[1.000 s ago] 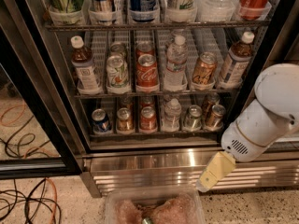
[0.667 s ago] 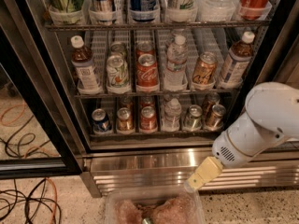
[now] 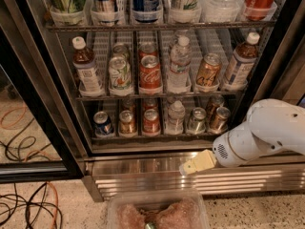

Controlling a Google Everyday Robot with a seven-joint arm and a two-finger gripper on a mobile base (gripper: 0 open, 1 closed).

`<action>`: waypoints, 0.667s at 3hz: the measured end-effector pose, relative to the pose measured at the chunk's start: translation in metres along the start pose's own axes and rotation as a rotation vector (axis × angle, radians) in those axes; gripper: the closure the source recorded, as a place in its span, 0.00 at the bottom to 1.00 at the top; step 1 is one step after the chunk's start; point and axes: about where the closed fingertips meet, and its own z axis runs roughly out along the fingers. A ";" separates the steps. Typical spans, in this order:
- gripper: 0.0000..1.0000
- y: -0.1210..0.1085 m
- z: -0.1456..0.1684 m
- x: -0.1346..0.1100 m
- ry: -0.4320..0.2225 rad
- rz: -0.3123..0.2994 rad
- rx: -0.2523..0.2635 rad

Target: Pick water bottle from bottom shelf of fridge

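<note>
The water bottle point(image 3: 176, 117), small, clear and white-capped, stands on the bottom shelf point(image 3: 157, 136) of the fridge point(image 3: 143, 168), fourth lane from the left, between a red can point(image 3: 151, 120) and a silver can point(image 3: 196, 120). My gripper point(image 3: 193, 166), cream-coloured on a white arm point(image 3: 267, 132), hangs in front of the ribbed steel base. It is below and slightly right of the bottle, outside the fridge and touching nothing.
A taller water bottle point(image 3: 180, 63) and two brown tea bottles point(image 3: 86, 68) point(image 3: 240, 63) stand on the shelf above. The black door frame point(image 3: 43, 109) is on the left. Cables point(image 3: 28, 209) lie on the floor. A clear tray point(image 3: 157, 213) sits at the bottom edge.
My arm has swung left and down across the fridge's lower right corner, bringing the gripper leftward along the steel base toward the bottle's lane. Nothing on the shelves moved.
</note>
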 end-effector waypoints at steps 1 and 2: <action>0.00 0.000 0.000 0.000 0.000 0.000 0.000; 0.00 0.003 0.014 -0.003 -0.041 -0.011 0.019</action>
